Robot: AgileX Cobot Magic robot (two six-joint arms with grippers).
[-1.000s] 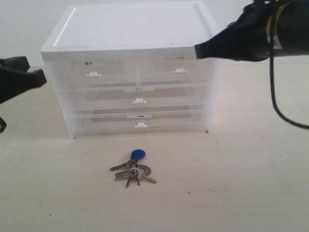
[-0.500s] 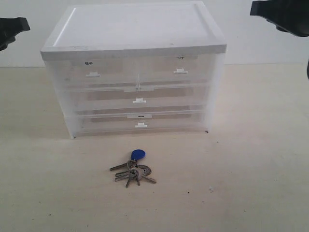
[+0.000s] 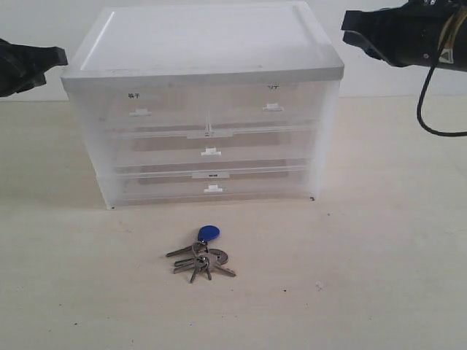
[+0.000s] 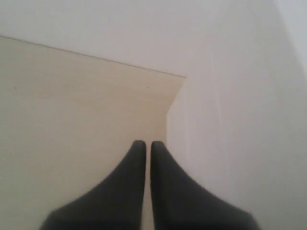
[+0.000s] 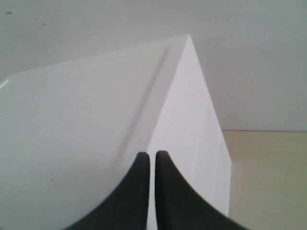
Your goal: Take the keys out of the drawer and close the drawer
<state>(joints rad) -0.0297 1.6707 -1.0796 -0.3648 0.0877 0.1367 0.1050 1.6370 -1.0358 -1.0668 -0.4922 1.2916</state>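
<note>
The keys (image 3: 202, 254), silver with a blue fob, lie on the table in front of the cabinet (image 3: 204, 51). The lowest drawer (image 3: 211, 189) sits pushed in flush, its white tab handle facing forward. My left gripper (image 3: 60, 55) hovers at the cabinet's upper left corner, fingers together and empty; in the left wrist view the gripper (image 4: 147, 143) is beside the cabinet's side wall. My right gripper (image 3: 346, 23) hangs at the cabinet's upper right corner, shut and empty; in the right wrist view the gripper (image 5: 152, 155) points over the cabinet's white top edge.
The middle drawer (image 3: 211, 152) and the two half-width top drawers (image 3: 141, 112) (image 3: 272, 107) are all pushed in. A black cable (image 3: 430, 124) loops down from the right arm. Pale wooden table (image 3: 379, 240) surrounds the cabinet.
The right arm moved from the cabinet's upper right front to beside its top corner. The left arm moved to the upper left corner. Keys and drawers have not moved.
</note>
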